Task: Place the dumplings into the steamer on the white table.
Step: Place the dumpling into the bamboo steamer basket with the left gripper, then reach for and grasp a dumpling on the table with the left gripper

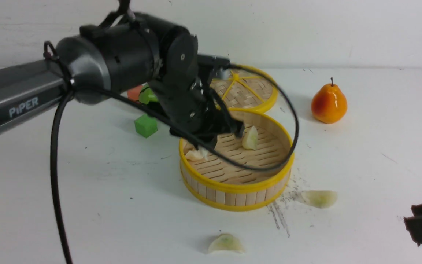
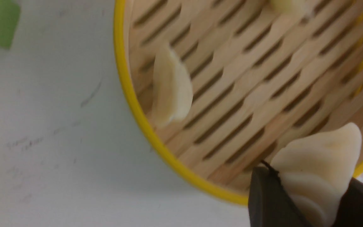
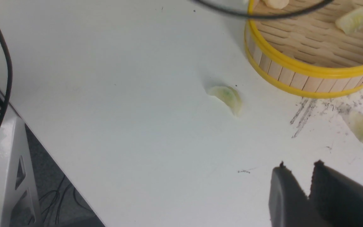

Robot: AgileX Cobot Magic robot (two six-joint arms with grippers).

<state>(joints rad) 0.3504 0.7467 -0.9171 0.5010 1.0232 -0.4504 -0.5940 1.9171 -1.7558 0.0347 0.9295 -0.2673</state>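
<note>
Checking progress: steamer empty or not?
Not empty. Steamer holds two dumplings on its slats; left gripper grips a third above it.

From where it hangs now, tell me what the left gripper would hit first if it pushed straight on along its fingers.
The left gripper, holding a dumpling, points down into the steamer. It would probably meet the slatted floor first, though depth is unclear.

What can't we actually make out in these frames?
- Front view: left gripper fingertips hidden behind its own wrist housing, over the steamer.
- Left wrist view: dumpling between the fingers, lower part cut off by the frame edge; picture blurred.
- Front view: orange cube partly hidden by the arm.
- Right gripper: only tips in view.
</note>
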